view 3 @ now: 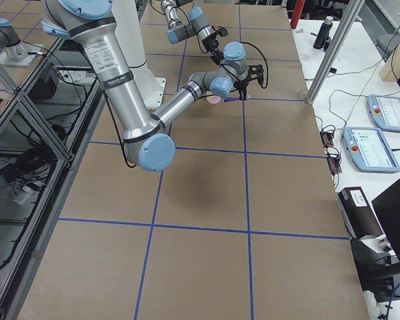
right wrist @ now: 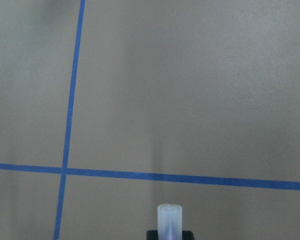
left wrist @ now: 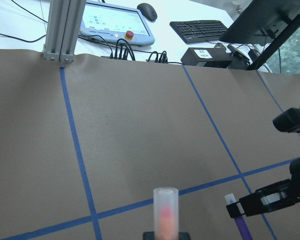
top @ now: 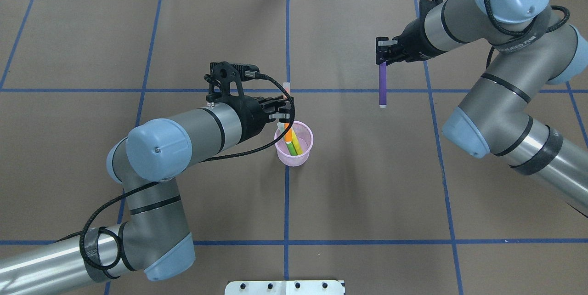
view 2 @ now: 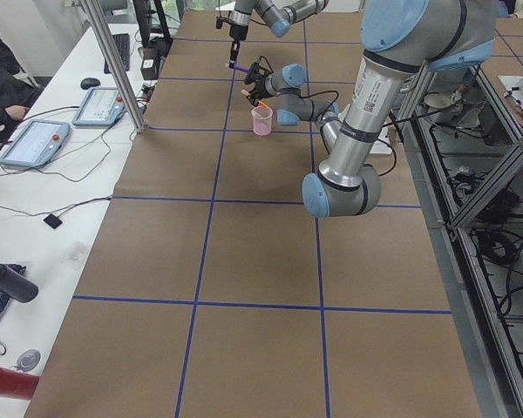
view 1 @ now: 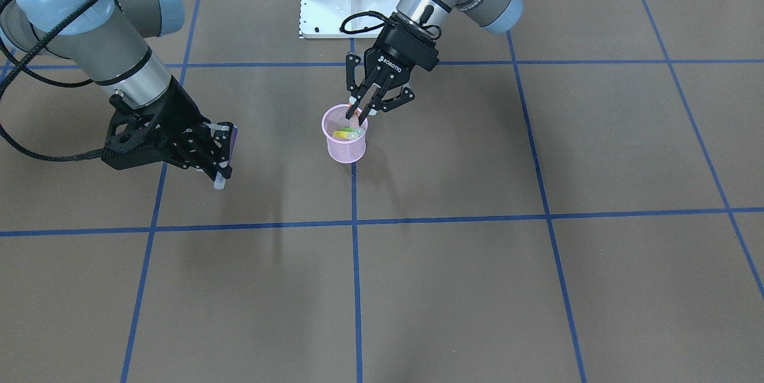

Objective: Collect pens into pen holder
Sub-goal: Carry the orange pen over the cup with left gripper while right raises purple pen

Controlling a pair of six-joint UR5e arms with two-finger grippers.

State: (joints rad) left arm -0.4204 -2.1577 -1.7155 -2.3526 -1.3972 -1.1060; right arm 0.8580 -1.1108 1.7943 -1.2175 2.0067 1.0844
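Purple pen (top: 382, 84) hangs off to the right while the orange pen (top: 289, 135) dips into the pink cup (view 1: 346, 150)
Left claw (view 1: 360, 110) is clenched on the tilted orange pen, beside the green pen (top: 293, 148); the right claw (top: 382, 58) grips the purple one roughly level, well apart from the cup, which lies toward the robot's left

Keyboard (left wrist: 205, 31), mouse (left wrist: 147, 10) and teach pendant (left wrist: 117, 24) beside table (top: 367, 184).
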